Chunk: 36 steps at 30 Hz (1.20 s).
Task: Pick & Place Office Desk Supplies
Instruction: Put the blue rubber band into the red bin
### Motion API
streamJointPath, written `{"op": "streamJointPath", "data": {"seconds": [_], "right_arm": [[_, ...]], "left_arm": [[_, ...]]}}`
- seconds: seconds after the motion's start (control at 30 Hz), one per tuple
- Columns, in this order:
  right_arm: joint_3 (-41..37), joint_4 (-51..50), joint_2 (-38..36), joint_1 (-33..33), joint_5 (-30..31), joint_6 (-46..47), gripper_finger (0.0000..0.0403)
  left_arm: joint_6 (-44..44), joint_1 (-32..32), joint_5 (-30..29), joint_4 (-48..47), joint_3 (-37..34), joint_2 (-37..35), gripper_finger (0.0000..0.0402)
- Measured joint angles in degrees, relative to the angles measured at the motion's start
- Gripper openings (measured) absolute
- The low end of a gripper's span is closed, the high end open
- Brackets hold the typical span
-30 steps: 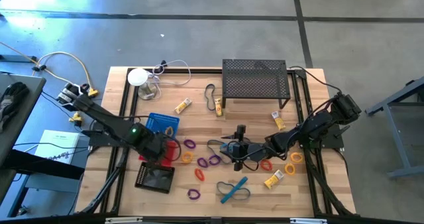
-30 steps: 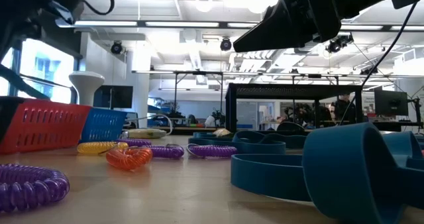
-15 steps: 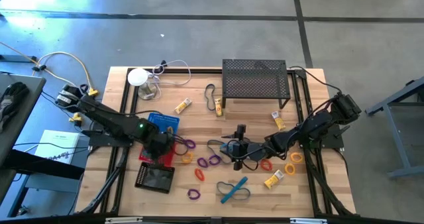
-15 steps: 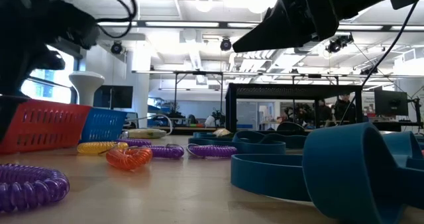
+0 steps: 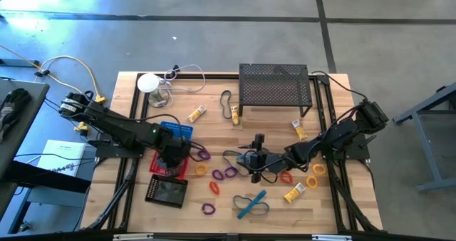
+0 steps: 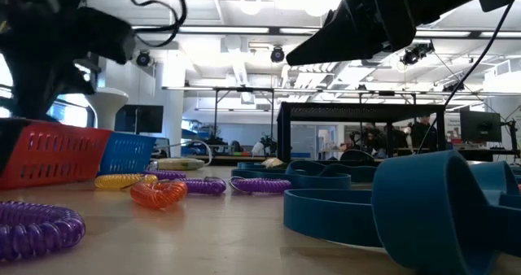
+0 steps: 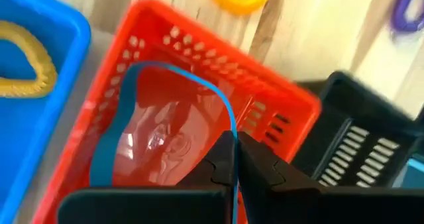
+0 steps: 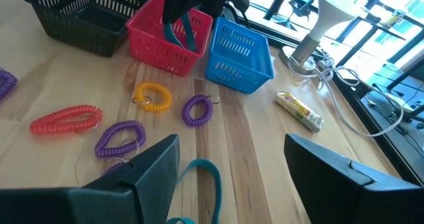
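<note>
My left gripper (image 5: 177,156) is over the red basket (image 7: 213,50), shut on a blue elastic loop (image 7: 126,98). The right wrist view shows this loop (image 8: 183,33) hanging inside the red basket (image 8: 154,50). My right gripper (image 5: 255,157) stands open at mid-table, well above another blue loop (image 8: 203,177) and touching nothing. Purple rings (image 5: 229,172), orange rings (image 5: 214,187) and yellow-and-white tubes (image 5: 294,193) lie loose on the wood. A yellow ring (image 7: 25,85) lies in the blue basket (image 7: 46,25). My left gripper pinches one strand of the blue loop (image 7: 231,126) between its two shut fingertips (image 7: 222,159). The fingers come from above, pointing steeply down. The loop hangs slack below them, within the red basket's walls. Whether its lower end touches the basket floor, I cannot tell.
A black basket (image 5: 166,191) stands near the red one, toward the table's front. The black mesh shelf (image 5: 275,88) is at the back, the white round device (image 5: 148,83) with its cable at the back left. One more blue loop (image 5: 251,205) lies at the front.
My left gripper, still shut on the blue loop, has gone a little toward the table's right and down over the red basket, turning at the wrist. The loop has gone with it and now hangs into the basket.
</note>
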Motion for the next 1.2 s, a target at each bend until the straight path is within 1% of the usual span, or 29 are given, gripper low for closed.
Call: {"op": "streamJointPath", "data": {"seconds": [0.2,0.33,0.4,0.53,0.7,0.9,1.07,1.2], "right_arm": [[0.0,-0.1,0.0,0.0,0.0,0.0,0.026],[0.0,-0.1,0.0,0.0,0.0,0.0,0.026],[0.0,-0.1,0.0,0.0,0.0,0.0,0.026],[0.0,-0.1,0.0,0.0,0.0,0.0,0.026],[0.0,-0.2,0.0,0.0,0.0,0.0,0.026],[0.0,-0.2,0.0,0.0,0.0,0.0,0.026],[0.0,-0.2,0.0,0.0,0.0,0.0,0.026],[0.0,-0.2,0.0,0.0,0.0,0.0,0.026]], "left_arm": [[0.0,-0.3,-0.9,1.1,-2.8,0.0,0.0001],[0.4,-0.7,-5.3,2.6,-2.8,0.0,0.0001],[3.1,-0.8,-7.0,2.4,-2.8,0.0,0.0004],[4.4,-0.8,-9.2,2.4,-3.0,0.0,0.0026],[4.5,-0.8,-9.3,5.5,-3.8,0.0,0.0058],[4.5,-1.1,-9.3,6.5,-3.8,0.0,0.0089],[4.5,-1.1,-9.3,6.4,-3.8,-0.2,0.0108],[4.1,-1.1,-8.7,6.4,-3.7,-0.5,0.0113]]}}
